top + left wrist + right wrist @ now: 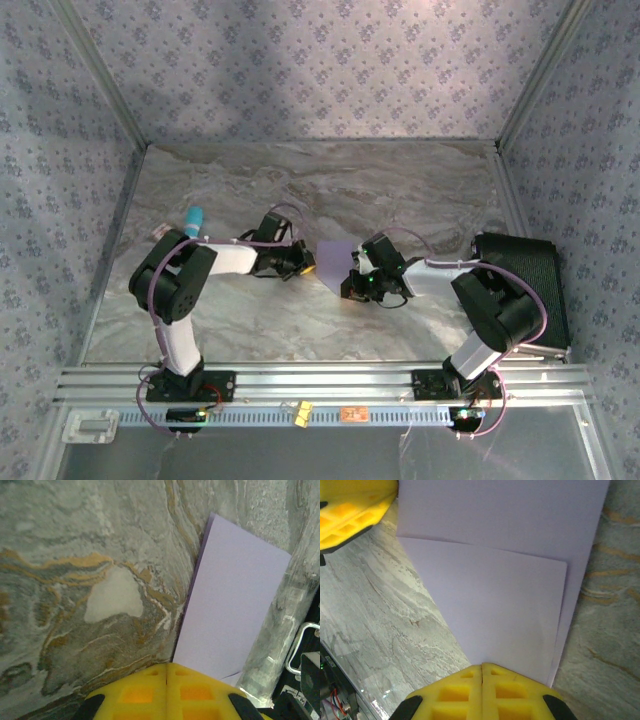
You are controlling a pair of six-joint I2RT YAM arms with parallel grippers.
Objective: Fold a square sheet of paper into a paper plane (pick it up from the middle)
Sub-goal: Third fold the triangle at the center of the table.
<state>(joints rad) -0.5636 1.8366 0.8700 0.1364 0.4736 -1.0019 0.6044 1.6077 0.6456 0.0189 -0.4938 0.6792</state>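
Observation:
The square sheet of paper (335, 256) lies lavender and matte on the marble table between the two arms, with one flap (500, 605) folded over the layer beneath it. My left gripper (305, 266) is shut, its yellow tip (167, 666) resting at the sheet's (230, 610) left edge. My right gripper (349, 288) is also shut, and its tip (482, 667) sits on the near edge of the folded flap. The left gripper's yellow fingers (350, 515) show at the sheet's far-left corner in the right wrist view. The paper plane is not formed.
A black case (525, 285) stands at the table's right side beside the right arm. A blue-tipped object (193, 215) lies behind the left arm. Patterned walls close off the back and both sides.

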